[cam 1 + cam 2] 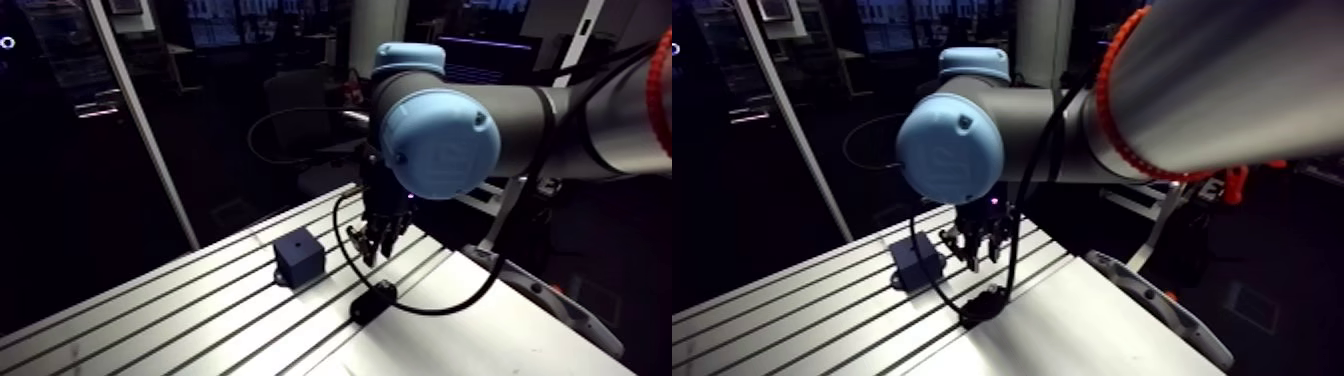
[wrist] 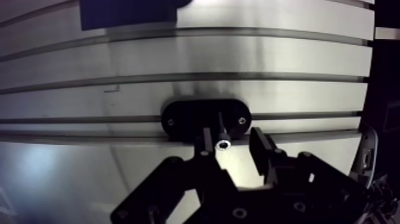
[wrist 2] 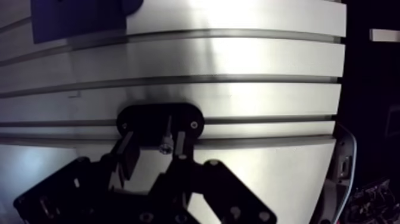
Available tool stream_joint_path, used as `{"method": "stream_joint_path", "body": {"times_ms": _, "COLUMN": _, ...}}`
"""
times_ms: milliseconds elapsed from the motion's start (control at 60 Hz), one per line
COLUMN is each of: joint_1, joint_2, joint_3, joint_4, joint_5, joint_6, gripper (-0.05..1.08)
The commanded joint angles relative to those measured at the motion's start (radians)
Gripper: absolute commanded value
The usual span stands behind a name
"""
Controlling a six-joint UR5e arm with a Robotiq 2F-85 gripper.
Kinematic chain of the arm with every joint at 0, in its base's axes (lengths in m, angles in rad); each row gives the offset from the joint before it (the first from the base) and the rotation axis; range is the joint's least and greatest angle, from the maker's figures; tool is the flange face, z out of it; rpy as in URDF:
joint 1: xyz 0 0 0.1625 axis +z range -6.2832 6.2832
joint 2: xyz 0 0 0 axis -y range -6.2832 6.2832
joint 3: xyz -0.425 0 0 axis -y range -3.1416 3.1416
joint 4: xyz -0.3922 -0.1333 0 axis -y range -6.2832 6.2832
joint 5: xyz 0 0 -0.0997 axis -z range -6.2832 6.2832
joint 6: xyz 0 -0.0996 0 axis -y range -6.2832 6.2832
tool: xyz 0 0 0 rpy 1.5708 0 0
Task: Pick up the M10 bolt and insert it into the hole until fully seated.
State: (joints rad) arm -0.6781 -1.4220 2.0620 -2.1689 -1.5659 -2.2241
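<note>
Jaws: parted, empty, flanking M10 bolt. Bolt stands head-up in black oval holder on slotted surface. Dark blue block at holder's 10 o'clock in arm view, apart.

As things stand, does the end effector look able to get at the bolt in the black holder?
Probably yes: the bolt stands upright in the black holder, between the fingers of the open end effector, with nothing in the way. It sits nearer one finger.
</note>
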Motion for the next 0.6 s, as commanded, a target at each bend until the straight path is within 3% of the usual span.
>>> {"method": "stream_joint_path", "body": {"times_ms": 17, "joint_1": 0.000, "joint_2": 0.007, "joint_3": 0.009, "joint_4": 0.000, "joint_5": -0.016, "joint_6": -0.011, "gripper": 0.56}}
{"method": "stream_joint_path", "body": {"times_ms": 250, "joint_1": 0.000, "joint_2": 0.008, "joint_3": 0.019, "joint_4": 0.002, "joint_5": -0.042, "joint_6": -0.018, "gripper": 0.56}}
{"method": "stream_joint_path", "body": {"times_ms": 600, "joint_1": 0.000, "joint_2": 0.016, "joint_3": 0.029, "joint_4": 0.002, "joint_5": -0.050, "joint_6": -0.018, "gripper": 0.56}}
